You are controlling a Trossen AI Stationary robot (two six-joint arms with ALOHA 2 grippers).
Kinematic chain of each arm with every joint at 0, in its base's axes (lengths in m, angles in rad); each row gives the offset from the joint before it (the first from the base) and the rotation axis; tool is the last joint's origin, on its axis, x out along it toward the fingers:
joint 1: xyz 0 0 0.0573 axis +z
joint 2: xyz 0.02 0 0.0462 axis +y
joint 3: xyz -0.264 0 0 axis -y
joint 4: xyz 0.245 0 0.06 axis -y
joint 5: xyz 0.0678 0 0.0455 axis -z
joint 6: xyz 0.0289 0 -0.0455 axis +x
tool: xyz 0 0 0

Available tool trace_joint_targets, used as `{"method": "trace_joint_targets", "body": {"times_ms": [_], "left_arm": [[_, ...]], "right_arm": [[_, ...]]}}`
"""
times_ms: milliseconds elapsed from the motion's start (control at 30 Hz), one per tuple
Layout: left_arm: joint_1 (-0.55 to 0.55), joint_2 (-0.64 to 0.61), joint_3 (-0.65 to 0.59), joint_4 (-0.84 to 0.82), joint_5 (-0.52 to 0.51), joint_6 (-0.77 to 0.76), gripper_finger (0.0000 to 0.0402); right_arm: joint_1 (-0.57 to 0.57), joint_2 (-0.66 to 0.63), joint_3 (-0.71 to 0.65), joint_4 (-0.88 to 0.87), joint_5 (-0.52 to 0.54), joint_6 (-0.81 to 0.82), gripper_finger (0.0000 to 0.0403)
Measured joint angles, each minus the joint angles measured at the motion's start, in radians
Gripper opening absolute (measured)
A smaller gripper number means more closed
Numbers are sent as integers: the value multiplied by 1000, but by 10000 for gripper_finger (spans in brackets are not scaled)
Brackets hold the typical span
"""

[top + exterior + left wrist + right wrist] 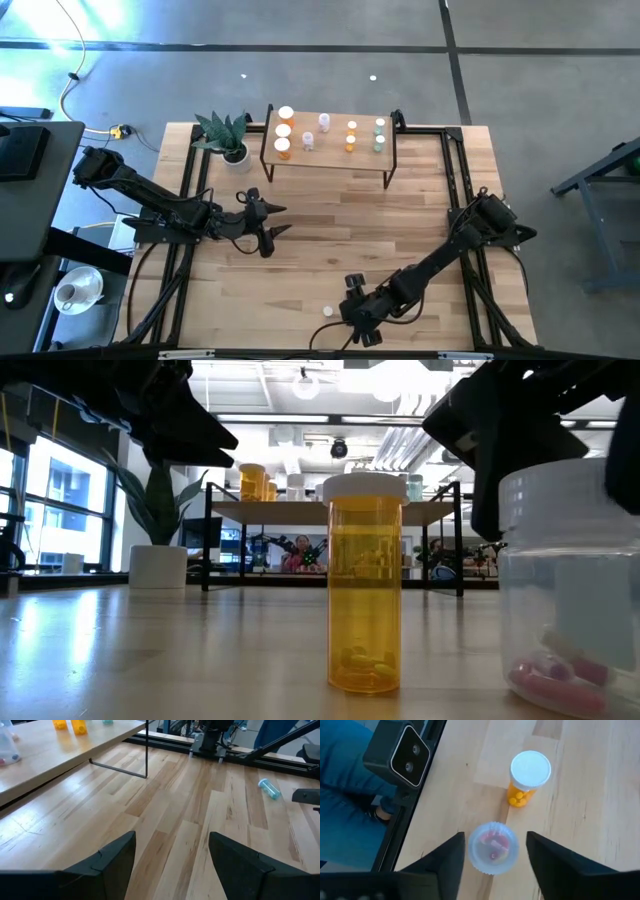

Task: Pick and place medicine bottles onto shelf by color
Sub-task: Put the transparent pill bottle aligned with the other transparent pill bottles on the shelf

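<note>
The right gripper (494, 851) hangs over the tabletop's near edge, its two dark, wedge-shaped fingers (445, 859) standing either side of a clear bottle (492, 848) with a ribbed translucent cap and pink pills inside. One finger looks to touch the cap rim and the other stands a little off it, so a firm grip cannot be told. Just beside it, toward the table's middle, stands an orange bottle (525, 782): smooth amber plastic, a round white cap, yellow pills at the bottom. In the low view the clear bottle (570, 595) is cut off by the picture's right edge.

The left gripper (270, 222) waits over the tabletop's left half, its matte black fingers (107, 862) spread wide with only bare plank grain between them. A pale blue-green bottle (269, 788) lies on its side near the black frame rail.

The shelf (330, 160), a light-wood board on thin black legs, stands at the far edge, carrying orange bottles (283, 130) at its left end, white ones and pale green ones farther right; their labels are too small to read. A spiky plant (225, 133) in a white pot sits at the shelf's left.
</note>
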Motion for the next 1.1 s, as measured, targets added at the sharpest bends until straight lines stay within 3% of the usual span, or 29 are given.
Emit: {"method": "trace_joint_targets", "body": {"times_ms": [267, 667, 867, 1100], "left_arm": [[0, 0, 0, -2, 0, 0, 241], [0, 0, 0, 4, 0, 0, 241], [1, 0, 0, 6, -3, 24, 241], [1, 0, 0, 6, -8, 68, 241]], "right_arm": [[0, -9, 0, -25, -3, 1, 116], [-29, -204, 0, -136, 141, -45, 135], [-157, -326, 0, -130, 243, -195, 136], [-425, -410, 0, -19, 208, -335, 137]]}}
